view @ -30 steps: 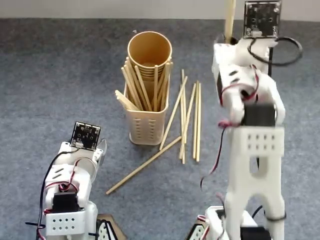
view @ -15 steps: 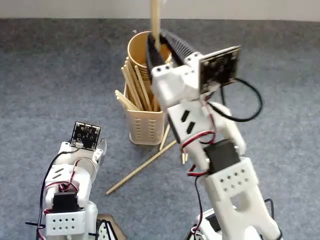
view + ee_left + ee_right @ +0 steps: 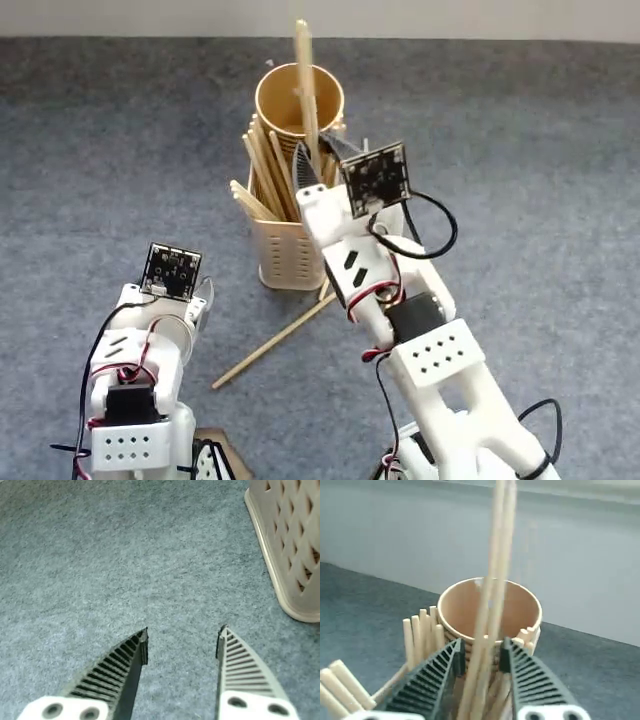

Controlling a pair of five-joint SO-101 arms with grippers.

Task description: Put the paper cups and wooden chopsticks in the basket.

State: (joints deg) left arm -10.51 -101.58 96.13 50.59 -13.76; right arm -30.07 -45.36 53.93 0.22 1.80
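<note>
Right gripper (image 3: 481, 657) fingers opening around upright chopsticks (image 3: 492, 595) above paper cups (image 3: 520, 610) in basket (image 3: 290, 255); left gripper (image 3: 182, 640) fingers apart over bench (image 3: 100, 555), near basket.

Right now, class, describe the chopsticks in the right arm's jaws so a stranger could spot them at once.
Find the beige basket in the middle of the grey table, paper cups stacked inside. The chopsticks stand over the cups, between the right arm's opening jaws. Unlike those leaning in the basket or lying flat, they stick up highest, nearly upright.
</note>
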